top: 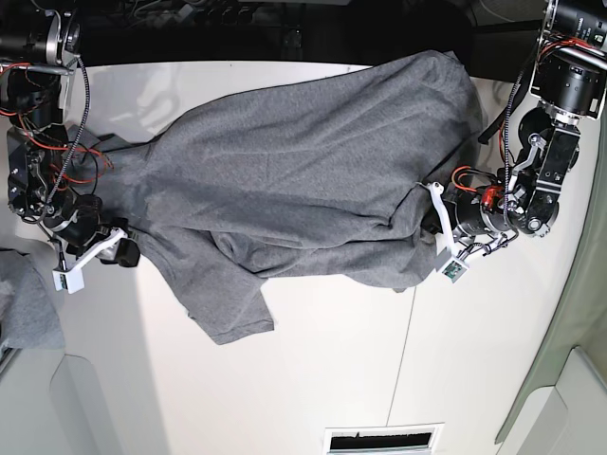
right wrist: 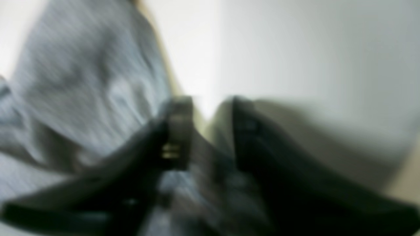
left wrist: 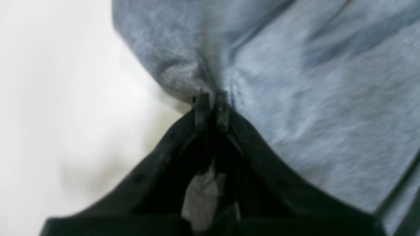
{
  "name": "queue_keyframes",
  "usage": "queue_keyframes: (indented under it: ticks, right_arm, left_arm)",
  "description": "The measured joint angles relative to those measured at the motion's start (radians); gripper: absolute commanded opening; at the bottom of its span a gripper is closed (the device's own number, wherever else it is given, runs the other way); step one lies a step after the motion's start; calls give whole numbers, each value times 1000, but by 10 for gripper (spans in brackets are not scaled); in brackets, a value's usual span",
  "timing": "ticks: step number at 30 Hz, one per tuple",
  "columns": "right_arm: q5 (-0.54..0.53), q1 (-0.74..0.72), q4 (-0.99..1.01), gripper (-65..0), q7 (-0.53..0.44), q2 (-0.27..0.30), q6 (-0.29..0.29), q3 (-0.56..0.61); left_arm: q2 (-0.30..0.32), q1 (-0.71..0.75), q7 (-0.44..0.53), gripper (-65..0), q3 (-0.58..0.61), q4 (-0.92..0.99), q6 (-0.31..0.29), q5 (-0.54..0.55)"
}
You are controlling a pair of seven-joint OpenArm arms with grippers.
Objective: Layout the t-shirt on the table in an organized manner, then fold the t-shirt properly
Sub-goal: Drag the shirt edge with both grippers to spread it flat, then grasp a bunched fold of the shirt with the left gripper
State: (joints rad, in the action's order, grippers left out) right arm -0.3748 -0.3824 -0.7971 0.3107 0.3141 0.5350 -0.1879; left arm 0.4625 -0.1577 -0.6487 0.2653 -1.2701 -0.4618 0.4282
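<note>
Left pincer [left wrist: 211, 109] clenched on t-shirt [left wrist: 321, 108] edge, fabric bunched ahead of its tips. Right pincer [right wrist: 210, 131] released, shirt to its left. Shirt sprawls crumpled across table [top: 332, 379].

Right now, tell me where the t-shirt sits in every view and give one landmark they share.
Left wrist: the t-shirt fills the upper right, pinched in the shut left gripper.
Right wrist: blurred, upper left.
Base: sprawled across the picture's middle.
Shared landmark: the white table under it.
</note>
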Motion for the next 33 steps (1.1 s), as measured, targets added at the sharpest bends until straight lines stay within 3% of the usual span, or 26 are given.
queue_keyframes:
  ticks: [2,5,10,12,14,15,16,19,22,24,28,33]
  right_arm:
    - [68,-3,-2,-249,-72,-25,-2,-1]
    - [148,3,-1,-249,-95,-79,-34,-2]
    - [162,0,5,-253,-102,-174,-30,-2]
    - [168,1,6,-351,-108,-193,-30,-2]
    - [217,2,7,-523,-114,-195,-30,-2]
    - [231,3,8,-607,-132,-192,-30,-2]
    - [257,3,8,-650,-160,-187,-30,-2]
    - [324,0,8,-650,-181,-178,-30,-2]
    - [324,1,8,-650,-179,-161,-29,-2]
    - [324,3,6,-650,-178,-129,-22,-2]
    - [323,3,4,-650,-175,-43,-13,-40]
    - [229,39,-1,-650,-149,27,25,-119]
  left_arm:
    - [-2,9,3,-650,0,-12,0,3]
    - [-2,25,-2,-650,0,-13,0,10]
    - [-2,27,-1,-650,0,-13,0,31]
    - [-6,27,0,-650,0,-13,0,34]
    - [-9,27,-1,-650,0,-13,0,35]
    - [-9,27,-1,-650,0,-13,0,35]
    - [-8,27,-1,-650,0,-13,0,33]
    - [-8,27,2,-650,0,-13,0,4]
    - [17,16,1,-650,2,-15,3,-2]
    - [39,13,-6,-650,2,-39,38,-7]
    - [76,11,-88,-650,2,-104,31,45]
    - [112,56,-197,-650,1,-187,-107,195]
